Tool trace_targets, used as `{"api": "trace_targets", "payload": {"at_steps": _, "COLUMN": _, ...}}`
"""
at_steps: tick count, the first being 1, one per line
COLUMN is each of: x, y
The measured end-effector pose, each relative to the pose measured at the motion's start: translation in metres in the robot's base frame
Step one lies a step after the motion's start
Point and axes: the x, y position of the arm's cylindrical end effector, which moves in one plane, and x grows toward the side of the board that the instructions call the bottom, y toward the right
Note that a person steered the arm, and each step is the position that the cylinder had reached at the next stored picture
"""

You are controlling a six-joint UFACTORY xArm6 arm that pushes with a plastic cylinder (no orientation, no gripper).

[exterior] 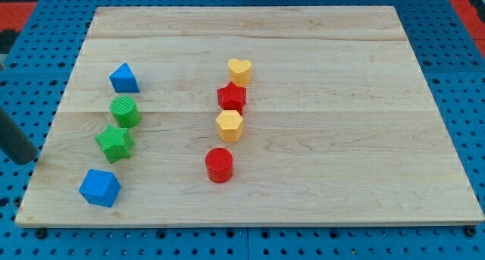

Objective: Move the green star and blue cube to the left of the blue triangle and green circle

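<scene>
My tip [29, 160], a bare dark rod end holding nothing, rests off the wooden board's [341, 78] left edge, left of the ribbed green star [114, 142]. Green circle [124, 111] and blue triangle [123, 78] sit above the star, the blue cube [100, 187] below it.

Lab bench, blue pegboard [455, 78], wooden board [318, 55]

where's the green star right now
The green star sits at the view's left on the board, just below the green circle and above the blue cube.
</scene>
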Motion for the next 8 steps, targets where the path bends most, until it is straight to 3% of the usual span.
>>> {"api": "trace_targets", "payload": {"at_steps": 2, "x": 0.02, "y": 0.036}}
{"api": "trace_targets", "payload": {"at_steps": 4, "x": 0.08, "y": 0.115}}
{"api": "trace_targets", "payload": {"at_steps": 6, "x": 0.056, "y": 0.151}}
{"api": "trace_targets", "payload": {"at_steps": 8, "x": 0.061, "y": 0.192}}
